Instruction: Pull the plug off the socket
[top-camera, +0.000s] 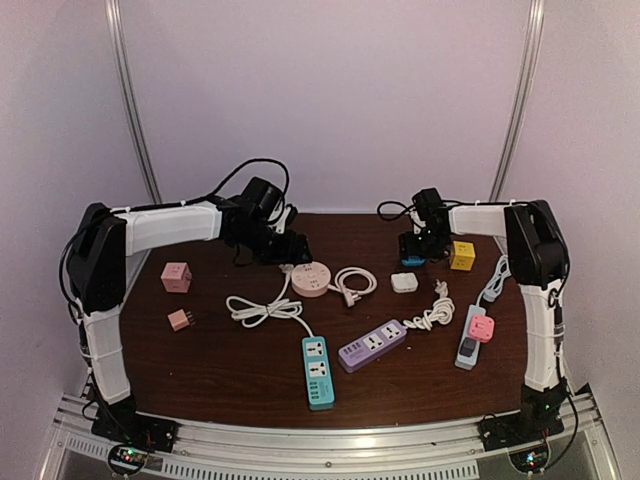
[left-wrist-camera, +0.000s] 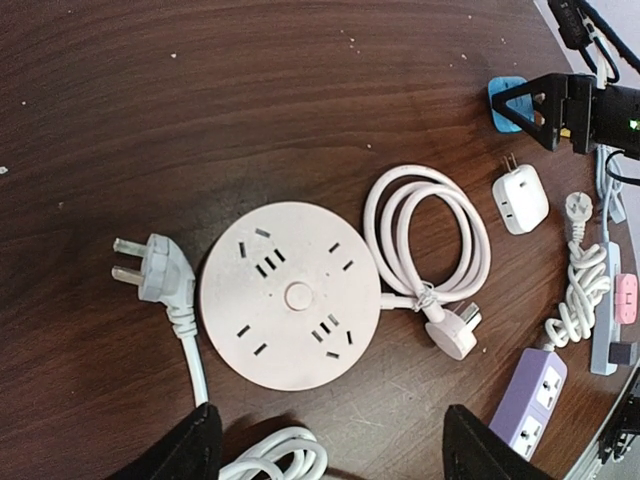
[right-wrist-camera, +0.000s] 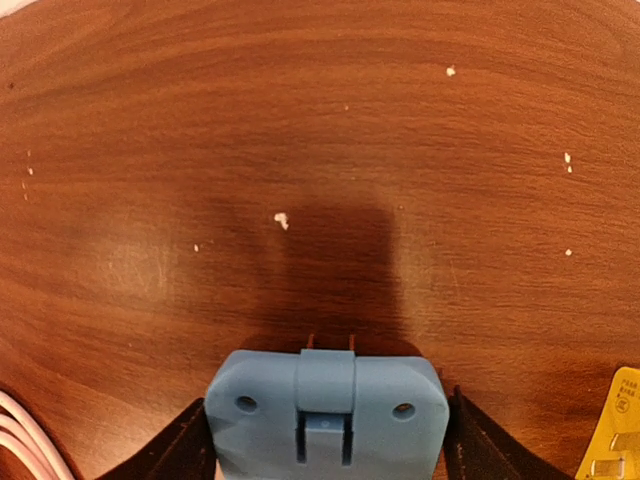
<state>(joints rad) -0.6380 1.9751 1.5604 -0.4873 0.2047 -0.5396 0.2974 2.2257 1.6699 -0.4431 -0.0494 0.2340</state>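
Note:
My right gripper (top-camera: 413, 250) is open around a blue plug adapter (right-wrist-camera: 325, 410); its two prongs point away over the bare wood. The adapter also shows in the left wrist view (left-wrist-camera: 503, 100), where the right gripper (left-wrist-camera: 560, 105) is open around it at the far right. My left gripper (left-wrist-camera: 330, 455) is open and empty, hovering over the round pink socket (left-wrist-camera: 290, 295), which has no plug in it. A white plug (left-wrist-camera: 160, 270) lies loose against the socket's left side. A pink plug (top-camera: 481, 327) sits in the grey-blue power strip (top-camera: 468, 348) at the right.
A yellow cube socket (top-camera: 462, 255) stands right of the right gripper. A white adapter (top-camera: 404, 282), a purple strip (top-camera: 372, 345) and a teal strip (top-camera: 318, 372) lie mid-table. A pink cube (top-camera: 176, 276) and a small pink plug (top-camera: 180, 320) lie at the left. Coiled cords lie around the round socket.

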